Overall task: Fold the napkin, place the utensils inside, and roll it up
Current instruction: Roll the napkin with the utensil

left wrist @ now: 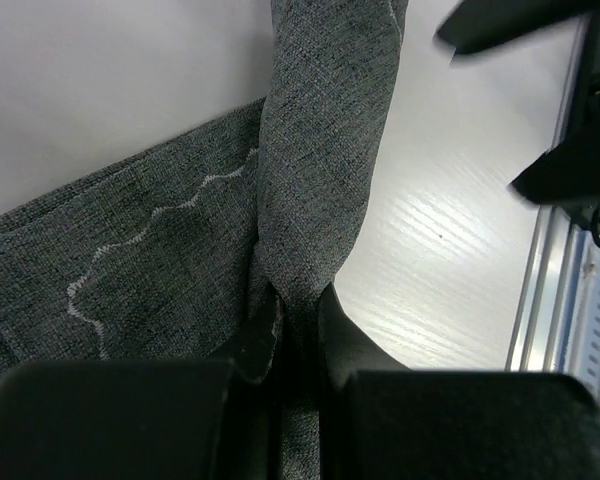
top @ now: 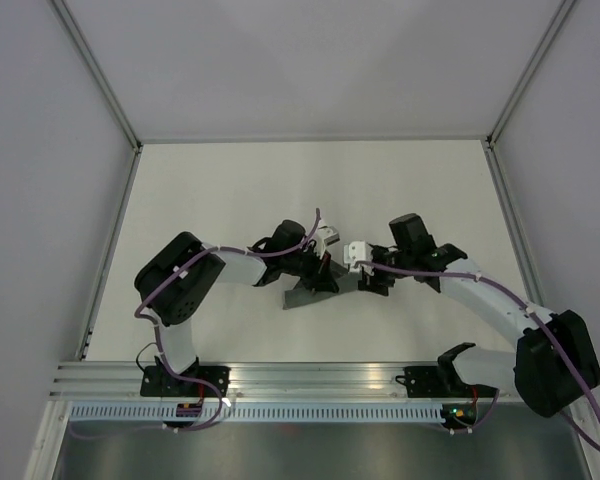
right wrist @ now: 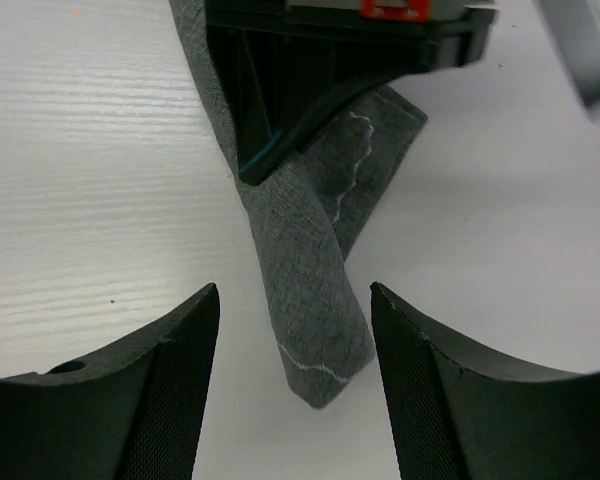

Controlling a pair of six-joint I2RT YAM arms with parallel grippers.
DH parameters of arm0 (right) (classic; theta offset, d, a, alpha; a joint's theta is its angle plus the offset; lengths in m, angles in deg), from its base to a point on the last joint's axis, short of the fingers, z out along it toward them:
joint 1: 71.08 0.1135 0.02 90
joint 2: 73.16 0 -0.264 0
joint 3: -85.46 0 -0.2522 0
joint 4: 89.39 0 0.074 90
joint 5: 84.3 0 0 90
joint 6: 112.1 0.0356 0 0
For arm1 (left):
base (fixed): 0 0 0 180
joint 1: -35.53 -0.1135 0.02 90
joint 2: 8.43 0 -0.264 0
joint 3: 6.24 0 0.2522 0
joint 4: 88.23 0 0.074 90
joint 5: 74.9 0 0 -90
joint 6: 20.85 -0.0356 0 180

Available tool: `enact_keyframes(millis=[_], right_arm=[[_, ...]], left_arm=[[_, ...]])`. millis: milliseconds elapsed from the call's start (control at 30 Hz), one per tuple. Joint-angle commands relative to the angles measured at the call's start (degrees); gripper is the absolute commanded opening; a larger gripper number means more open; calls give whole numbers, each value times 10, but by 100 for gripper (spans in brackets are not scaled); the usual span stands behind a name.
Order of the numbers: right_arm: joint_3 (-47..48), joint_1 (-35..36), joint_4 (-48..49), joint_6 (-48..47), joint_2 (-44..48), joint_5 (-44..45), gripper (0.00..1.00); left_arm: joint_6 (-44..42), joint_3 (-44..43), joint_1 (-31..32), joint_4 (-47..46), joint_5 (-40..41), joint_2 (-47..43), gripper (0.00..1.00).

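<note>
Nearest the lens, at the bottom of the left wrist view, the left gripper (left wrist: pixel 295 325) has its fingers pressed together on a bunched fold of the napkin (left wrist: pixel 325 150). The cloth rises from the pinch as a narrow dark grey column toward the top of the frame. A flatter flap with a wavy pale stitch line spreads to the left, and the white table (left wrist: pixel 450 260) shows at the right.

In the right wrist view the right gripper (right wrist: pixel 295 340) stands spread wide, its fingers (right wrist: pixel 170 380) at lower left and lower right. The napkin's free end lies on the table between them, touching neither (as far as I can tell). From above, the cloth is a small grey wedge at the centre of the frame, under the two meeting grippers. No utensils show in any view.

I judge the folding step to be in hand, with the cloth gathered rather than squarely folded. The next move calls for the right fingers to go low and close on that flat end without pushing it away, so both arms can draw the cloth taut.
</note>
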Motion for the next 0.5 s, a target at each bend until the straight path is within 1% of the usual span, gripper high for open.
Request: enact_keyframes(millis=[0, 33, 133, 267, 467], right_arm=[[-56, 74, 145, 11, 16, 98, 68], [-67, 85, 168, 8, 15, 127, 68], [-100, 126, 198, 0, 7, 165, 69], [-123, 152, 231, 0, 1, 195, 70], [-131, 187, 258, 7, -20, 230, 70]], left_arm=[[21, 6, 0, 100, -39, 58, 2], [21, 2, -2, 110, -45, 68, 2], [23, -11, -9, 124, -70, 84, 2], [23, -25, -16, 143, -85, 100, 2], [19, -34, -20, 154, -98, 109, 2]])
